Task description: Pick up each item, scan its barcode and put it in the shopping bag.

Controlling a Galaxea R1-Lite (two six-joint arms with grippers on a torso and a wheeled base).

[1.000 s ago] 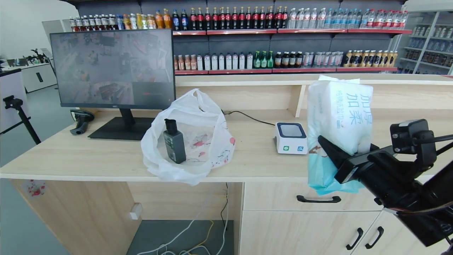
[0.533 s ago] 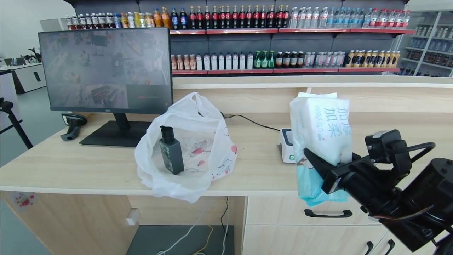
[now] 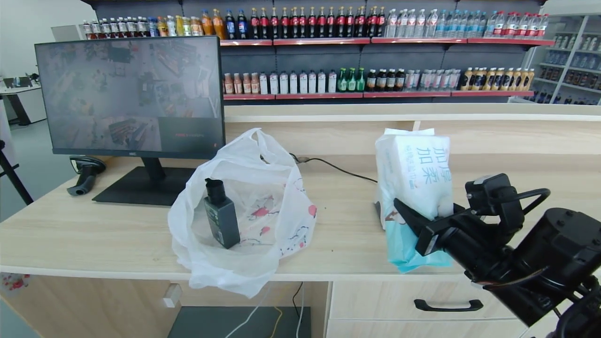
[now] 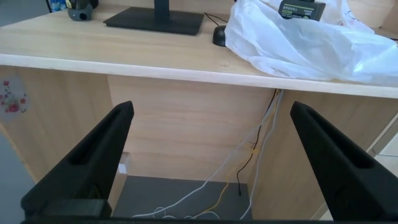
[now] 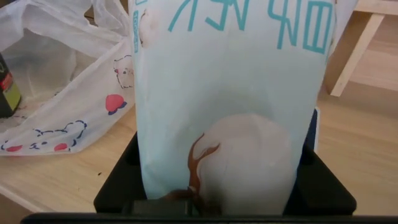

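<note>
My right gripper (image 3: 429, 218) is shut on a white and teal tissue pack (image 3: 413, 188), held upright above the counter's front right part. The pack hides most of the white barcode scanner (image 3: 376, 205) behind it. In the right wrist view the tissue pack (image 5: 230, 99) stands between my black fingers (image 5: 115, 180). A white plastic shopping bag (image 3: 244, 220) lies open at the counter's middle with a dark pump bottle (image 3: 219, 219) standing inside. My left gripper (image 4: 211, 155) is open in front of the counter's front edge, left of the shopping bag (image 4: 298, 37).
A monitor (image 3: 129, 96) on a black stand occupies the counter's left, with a handheld scanner (image 3: 84, 171) beside it. A cable (image 3: 328, 165) runs along the counter behind the bag. Shelves of bottles (image 3: 375, 51) line the back wall. Drawers with black handles (image 3: 448, 306) sit below the counter.
The head camera has shifted, so the whole scene sits differently. My right gripper has carried the tissue pack left and lower, in front of the barcode scanner.
</note>
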